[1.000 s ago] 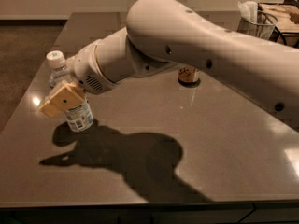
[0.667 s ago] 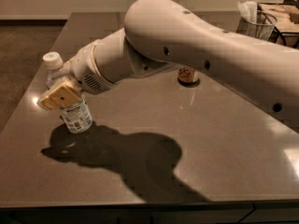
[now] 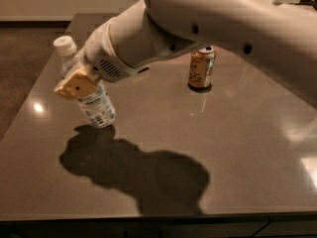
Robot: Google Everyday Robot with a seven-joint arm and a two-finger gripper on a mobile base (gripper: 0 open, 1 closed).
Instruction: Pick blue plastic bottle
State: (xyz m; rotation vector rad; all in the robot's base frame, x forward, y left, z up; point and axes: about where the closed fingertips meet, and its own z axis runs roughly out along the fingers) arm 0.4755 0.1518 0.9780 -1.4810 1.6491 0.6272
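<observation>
The blue plastic bottle (image 3: 94, 103) is clear, with a white cap and a blue-and-white label. It is tilted, cap to the upper left, over the left part of the dark table (image 3: 247, 152). Its base hangs just above its shadow. My gripper (image 3: 79, 86) is shut around the bottle's middle, with a tan finger pad (image 3: 74, 87) on the near side. The white arm reaches in from the upper right and hides the far finger.
An orange-brown drink can (image 3: 201, 67) stands upright at the middle back of the table, right of the bottle and under the arm. The table's left edge and the floor lie just left of the bottle. The arm's shadow falls on the table in front.
The bottle, held in the gripper, has risen a little off the table and tilted more. The arm has lifted, so the whole can now shows.
</observation>
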